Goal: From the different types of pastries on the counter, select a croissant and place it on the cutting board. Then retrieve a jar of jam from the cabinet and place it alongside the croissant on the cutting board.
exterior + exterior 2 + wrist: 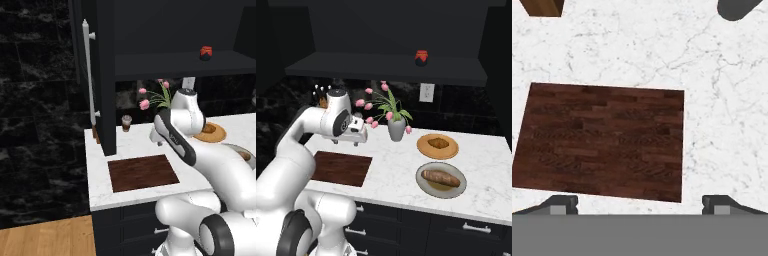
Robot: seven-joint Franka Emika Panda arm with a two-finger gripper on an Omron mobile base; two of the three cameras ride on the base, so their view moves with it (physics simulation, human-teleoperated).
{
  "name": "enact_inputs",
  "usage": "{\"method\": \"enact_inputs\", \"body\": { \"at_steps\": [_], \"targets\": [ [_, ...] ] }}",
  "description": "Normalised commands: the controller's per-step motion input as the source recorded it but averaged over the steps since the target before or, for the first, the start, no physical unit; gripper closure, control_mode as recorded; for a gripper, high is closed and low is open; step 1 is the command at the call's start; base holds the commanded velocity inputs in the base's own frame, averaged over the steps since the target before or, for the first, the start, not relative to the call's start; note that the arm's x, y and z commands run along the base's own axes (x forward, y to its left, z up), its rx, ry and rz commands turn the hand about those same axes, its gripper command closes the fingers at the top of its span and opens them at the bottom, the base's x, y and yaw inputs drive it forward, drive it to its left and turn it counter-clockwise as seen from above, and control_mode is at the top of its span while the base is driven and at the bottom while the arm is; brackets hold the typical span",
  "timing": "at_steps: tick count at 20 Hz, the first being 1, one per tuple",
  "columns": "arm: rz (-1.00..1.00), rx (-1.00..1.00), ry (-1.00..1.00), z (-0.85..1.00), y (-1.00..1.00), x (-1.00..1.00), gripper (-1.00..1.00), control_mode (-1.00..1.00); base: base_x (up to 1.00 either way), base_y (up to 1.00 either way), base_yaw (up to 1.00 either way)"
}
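The croissant lies on an orange plate near the table's back edge, untouched. The board lies bare by the front-left corner, ready to receive. The pincer hovers above it, open and apparently empty. The jam jar stands on the cabinet shelf.

Cutting board top bare, open from above. Behind it: open cabinet door, brown cup. Right: flower vase.
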Motion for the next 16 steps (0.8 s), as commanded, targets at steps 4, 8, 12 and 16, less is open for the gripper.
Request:
{"method": "enact_inputs", "body": {
  "at_steps": [4, 8, 12, 16],
  "targets": [
    [-0.05, 0.0, -0.06, -0.61, -0.72, 0.63, -1.0, -1.0, 0.0, 0.0, 0.0],
    [-0.08, 0.0, -0.03, -0.63, -0.59, 0.67, -1.0, -1.0, 0.0, 0.0, 0.0],
    [-0.03, 0.0, 0.0, 0.0, -0.15, 0.19, -1.0, -1.0, 0.0, 0.0, 0.0],
    [-0.32, 0.0, 0.07, 0.48, -0.64, 0.2, -1.0, -1.0, 0.0, 0.0, 0.0]
  ]
}}
